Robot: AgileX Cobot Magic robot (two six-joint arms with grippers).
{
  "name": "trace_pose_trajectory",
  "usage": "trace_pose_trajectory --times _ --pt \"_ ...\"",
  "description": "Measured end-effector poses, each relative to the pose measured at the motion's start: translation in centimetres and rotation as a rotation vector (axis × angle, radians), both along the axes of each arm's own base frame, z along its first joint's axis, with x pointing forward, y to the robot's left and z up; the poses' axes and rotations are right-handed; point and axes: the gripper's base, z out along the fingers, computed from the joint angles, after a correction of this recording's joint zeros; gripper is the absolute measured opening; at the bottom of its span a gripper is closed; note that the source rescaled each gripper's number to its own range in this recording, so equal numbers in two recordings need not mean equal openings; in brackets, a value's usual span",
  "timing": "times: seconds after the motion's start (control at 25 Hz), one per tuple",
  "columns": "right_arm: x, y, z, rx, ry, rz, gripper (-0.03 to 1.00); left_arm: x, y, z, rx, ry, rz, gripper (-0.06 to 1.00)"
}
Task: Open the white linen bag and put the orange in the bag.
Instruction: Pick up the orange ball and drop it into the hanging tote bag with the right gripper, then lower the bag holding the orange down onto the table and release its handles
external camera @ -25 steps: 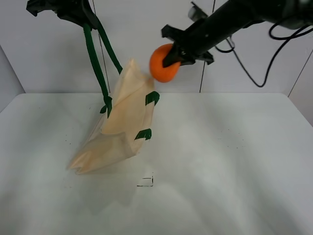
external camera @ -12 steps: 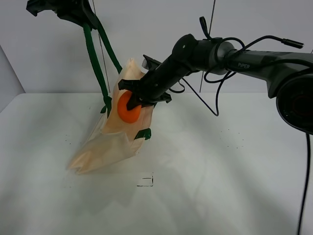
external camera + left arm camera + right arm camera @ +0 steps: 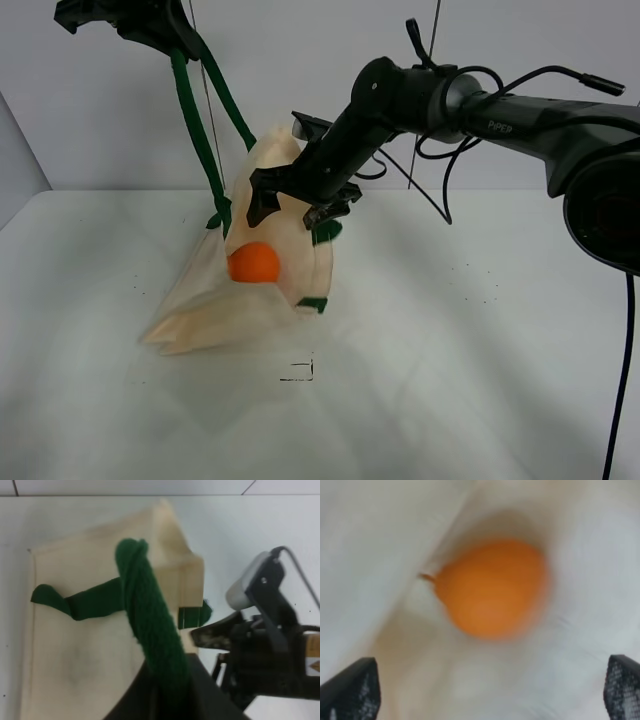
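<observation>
Now small round orange fruit (image 3: pixel 253 263) lies inside the cream linen tote bag (image 3: pixel 195 310), straight below the right tool (image 3: pixel 293 208), jaws spread, empty; left tool (image 3: pixel 150 20) clenched on dark green strap handle (image 3: pixel 195 130). Judged: right tool's exit is upward.

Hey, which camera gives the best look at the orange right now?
The exterior high view: the orange shows almost whole and sharp against the white linen bag, below the open right gripper. The right wrist view shows it large but blurred, amid cloth. The left wrist view doesn't show it.
</observation>
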Motion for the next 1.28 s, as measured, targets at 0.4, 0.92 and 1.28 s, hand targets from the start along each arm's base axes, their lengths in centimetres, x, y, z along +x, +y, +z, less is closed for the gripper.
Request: trace_pose_trajectory --times 0.4,0.92,1.28 --pt "2.9 -7.3 1.6 -0.323 -0.010 -0.186 1.00 -0.1 0.0 0.1 -0.001 -0.002 0.000 0.00" --pt "7.0 -23.3 1.2 -0.418 0.023 -0.455 1.00 -0.1 0.0 0.1 0.000 -0.002 -0.001 0.00" --pt "6.1 -26.7 1.0 -0.433 0.061 -0.494 1.00 -0.1 0.0 0.1 0.002 -0.003 -0.004 0.00"
